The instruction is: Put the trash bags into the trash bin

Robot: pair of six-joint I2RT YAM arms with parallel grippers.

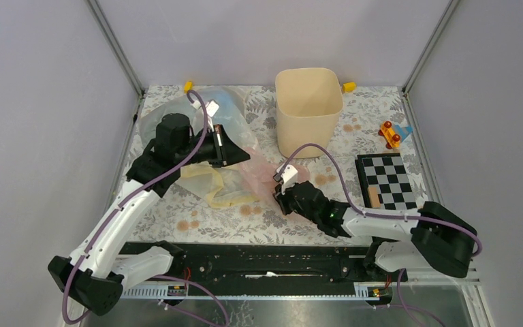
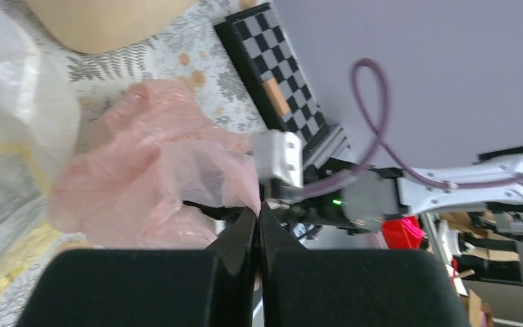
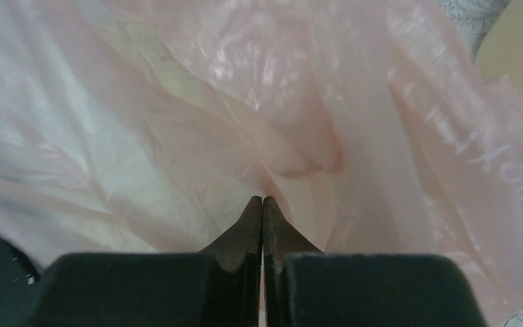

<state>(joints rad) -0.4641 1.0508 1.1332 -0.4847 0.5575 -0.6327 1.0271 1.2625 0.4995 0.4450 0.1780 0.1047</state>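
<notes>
The left gripper (image 2: 259, 212) and the right gripper (image 3: 263, 202), both closed tight, each pinch the pink trash bag (image 1: 255, 172). It lies mid-table (image 1: 357, 136), just before the cream trash bin (image 1: 308, 112).

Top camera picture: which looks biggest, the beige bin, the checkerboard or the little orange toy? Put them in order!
1. The beige bin, biggest.
2. The checkerboard, somewhat smaller.
3. The little orange toy, smallest by far.
</notes>
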